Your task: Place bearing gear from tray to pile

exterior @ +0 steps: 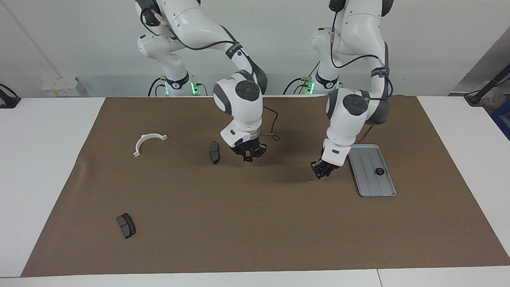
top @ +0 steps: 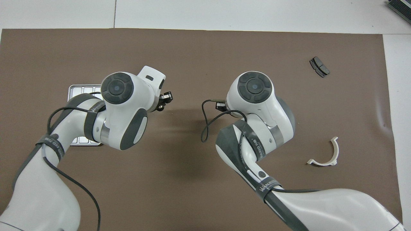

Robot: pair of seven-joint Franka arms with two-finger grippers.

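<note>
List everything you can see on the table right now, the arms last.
table: one, white, under everything.
mat: one, brown, covering most of the table.
tray: one, silver-grey, toward the left arm's end.
gear: one, small and black, on the tray.
half-ring bracket: one, white, toward the right arm's end.
brake pads: two, dark grey; one mid-mat, the other farther from the robots, toward the right arm's end.
left gripper: black, over the mat beside the tray; whether it holds anything cannot be told.
right gripper: black, fingers partly open, over the mat beside the mid-mat brake pad.
</note>
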